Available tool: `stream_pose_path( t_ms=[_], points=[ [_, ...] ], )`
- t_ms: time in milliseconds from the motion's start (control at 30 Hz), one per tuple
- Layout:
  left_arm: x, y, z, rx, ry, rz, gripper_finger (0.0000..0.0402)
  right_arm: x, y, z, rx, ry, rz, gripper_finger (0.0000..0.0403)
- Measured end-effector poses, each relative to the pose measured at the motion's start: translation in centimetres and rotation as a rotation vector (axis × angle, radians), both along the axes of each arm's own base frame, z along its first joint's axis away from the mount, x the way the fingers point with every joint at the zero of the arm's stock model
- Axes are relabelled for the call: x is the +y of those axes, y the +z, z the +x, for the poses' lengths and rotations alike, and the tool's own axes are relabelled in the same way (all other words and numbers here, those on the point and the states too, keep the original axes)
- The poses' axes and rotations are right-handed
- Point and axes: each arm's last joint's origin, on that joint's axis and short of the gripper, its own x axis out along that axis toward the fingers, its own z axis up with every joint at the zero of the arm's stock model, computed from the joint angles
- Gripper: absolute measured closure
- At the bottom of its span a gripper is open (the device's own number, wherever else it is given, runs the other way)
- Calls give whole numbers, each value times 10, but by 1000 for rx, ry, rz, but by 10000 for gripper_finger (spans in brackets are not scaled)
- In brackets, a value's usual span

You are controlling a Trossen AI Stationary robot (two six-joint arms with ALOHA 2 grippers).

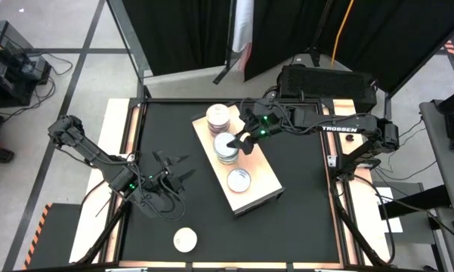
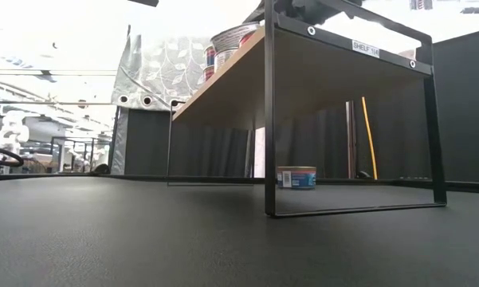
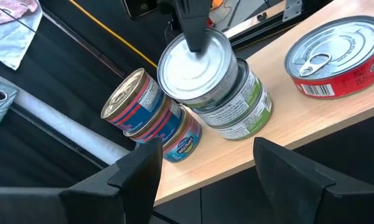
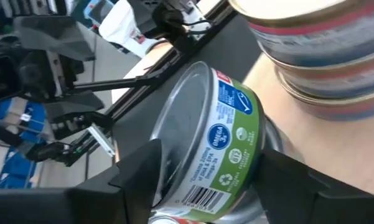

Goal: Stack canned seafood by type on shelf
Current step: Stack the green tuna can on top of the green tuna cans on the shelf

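The shelf (image 1: 266,185) is a pale wood board on a black frame, standing mid-table. On it stand a stack of blue-and-red cans (image 1: 218,115) (image 3: 152,115), a stack of green-label cans (image 1: 227,149) (image 3: 233,102) and a single red-label can (image 1: 239,180) (image 3: 339,59). My right gripper (image 1: 240,143) (image 4: 211,168) comes in from the table's right, open, its fingers flanking the green stack's top can (image 4: 221,143). My left gripper (image 1: 170,170) (image 3: 215,180) hovers open over the table to the shelf's left, holding nothing. My right gripper has one finger (image 3: 196,34) lying over the top can's lid (image 3: 190,68); the other is hidden behind the stack. The can is tilted on the stack. I cannot tell whether the fingers touch it.
One loose can (image 1: 185,239) stands on the black table near its front edge. In the low view a blue-label can (image 2: 296,177) shows on the table under the shelf. The shelf's black frame legs (image 2: 269,119) rise from the tabletop. Dark curtains hang beyond the far edge.
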Motion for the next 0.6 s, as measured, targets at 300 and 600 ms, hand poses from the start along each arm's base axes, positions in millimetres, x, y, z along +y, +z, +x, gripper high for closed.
stream_pose_path(
  t_ms=[300, 600],
  points=[
    [0, 0, 0, -1, 0, -1, 148, -1, -3, -3, 37, -4, -14, 98],
    [0, 0, 0, -1, 1, -2, 148, 2, 10, -15, 19, 4, -34, 46]
  ],
)
